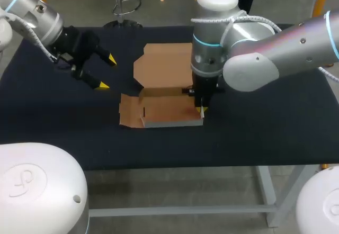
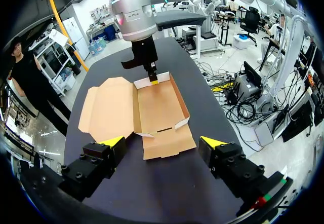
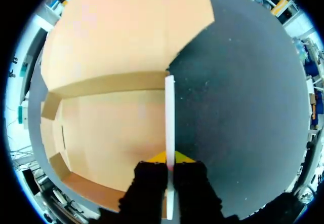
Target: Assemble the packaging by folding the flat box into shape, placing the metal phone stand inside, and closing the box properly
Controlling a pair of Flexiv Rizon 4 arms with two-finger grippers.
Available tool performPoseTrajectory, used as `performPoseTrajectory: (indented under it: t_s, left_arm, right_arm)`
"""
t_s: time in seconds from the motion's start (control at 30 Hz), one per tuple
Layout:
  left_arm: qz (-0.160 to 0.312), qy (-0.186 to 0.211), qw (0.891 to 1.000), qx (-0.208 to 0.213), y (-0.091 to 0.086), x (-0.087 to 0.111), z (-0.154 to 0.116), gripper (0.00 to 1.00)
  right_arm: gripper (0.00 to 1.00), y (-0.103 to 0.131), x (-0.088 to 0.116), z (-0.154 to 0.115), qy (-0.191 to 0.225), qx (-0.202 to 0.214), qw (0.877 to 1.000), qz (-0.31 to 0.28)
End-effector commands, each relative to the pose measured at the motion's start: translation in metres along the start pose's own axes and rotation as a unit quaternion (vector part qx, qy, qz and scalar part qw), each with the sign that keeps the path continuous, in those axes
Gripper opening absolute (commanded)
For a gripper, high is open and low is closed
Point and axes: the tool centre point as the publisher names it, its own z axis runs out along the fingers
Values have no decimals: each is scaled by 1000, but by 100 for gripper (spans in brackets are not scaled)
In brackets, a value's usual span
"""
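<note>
A brown cardboard box (image 1: 161,111) lies partly folded mid-table, its walls up and its lid (image 1: 165,64) flat behind it. My right gripper (image 1: 201,110) points straight down at the box's right end, shut on the upright side wall (image 3: 169,112). In the right wrist view its yellow tips (image 3: 170,158) pinch that white-edged wall from both sides, with the box floor (image 3: 116,133) beside it. My left gripper (image 1: 106,73) hangs open above the table left of the box. From the left wrist, the box (image 2: 159,107) lies ahead of the open gripper (image 2: 163,143). No phone stand is visible.
The black table (image 1: 265,133) has bare cloth to the left, right and front of the box. A loose end flap (image 1: 127,112) sticks out flat on the box's left side. My right arm's bulky elbow (image 1: 249,59) hangs over the table's right half.
</note>
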Motion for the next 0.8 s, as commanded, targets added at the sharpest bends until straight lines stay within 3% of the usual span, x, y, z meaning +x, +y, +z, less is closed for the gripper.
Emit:
performPoseTrajectory:
  t_s: [0.03,0.47,0.8]
  left_arm:
    - [0,2,1000,-2,0,0,-1,100]
    - [0,2,1000,-2,0,0,-1,100]
    - [0,2,1000,-2,0,0,-1,100]
  right_arm:
    - [0,-2,2,0,-9,2,1000,-1]
    - [0,-4,-6,-4,-60,57,996,-25]
    - [0,-6,-9,-4,-126,64,990,-24]
